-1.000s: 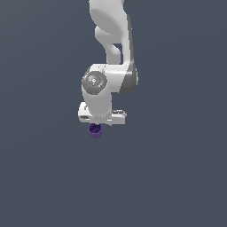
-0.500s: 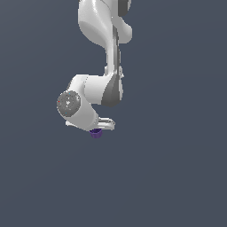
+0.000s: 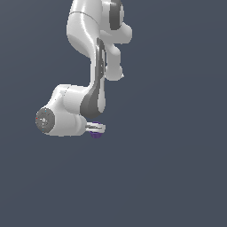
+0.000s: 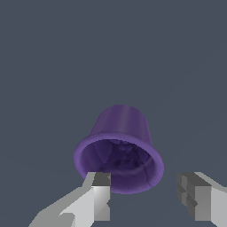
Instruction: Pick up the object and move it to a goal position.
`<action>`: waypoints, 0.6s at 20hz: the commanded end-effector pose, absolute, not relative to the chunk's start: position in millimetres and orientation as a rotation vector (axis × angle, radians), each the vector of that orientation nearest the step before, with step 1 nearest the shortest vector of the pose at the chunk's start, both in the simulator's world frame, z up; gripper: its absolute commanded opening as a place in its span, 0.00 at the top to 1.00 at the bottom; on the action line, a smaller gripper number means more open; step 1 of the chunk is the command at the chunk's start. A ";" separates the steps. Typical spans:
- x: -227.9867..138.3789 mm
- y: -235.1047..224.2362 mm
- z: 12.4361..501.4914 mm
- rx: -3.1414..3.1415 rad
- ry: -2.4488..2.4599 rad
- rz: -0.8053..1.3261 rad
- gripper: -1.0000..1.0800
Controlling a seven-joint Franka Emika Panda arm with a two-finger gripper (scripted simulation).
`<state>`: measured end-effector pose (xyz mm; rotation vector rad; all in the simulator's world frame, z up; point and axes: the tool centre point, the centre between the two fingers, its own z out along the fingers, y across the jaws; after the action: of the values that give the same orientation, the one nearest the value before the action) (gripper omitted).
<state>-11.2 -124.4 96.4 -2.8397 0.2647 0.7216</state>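
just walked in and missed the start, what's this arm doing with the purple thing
A white Franka robot arm is working on a small dark purple tapered cup. In the wrist view the cup's open mouth faces the camera and sits between the two grey fingers of the tool. The fingers stand apart: one is at the cup's rim, the other is clear of it, so the cup does not look clamped. In the exterior view only a sliver of purple shows beneath the tool, so whether the cup is lifted cannot be told.
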 end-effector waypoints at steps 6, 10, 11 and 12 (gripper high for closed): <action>-16.2 -138.7 90.4 -2.757 0.279 0.799 0.38; -17.7 -142.1 89.1 -2.737 0.282 0.817 0.38; -17.8 -142.6 88.9 -2.734 0.282 0.819 0.38; -18.0 -142.8 88.8 -2.733 0.283 0.820 0.38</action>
<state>-17.8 -142.5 88.9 -2.7375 0.2833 0.8164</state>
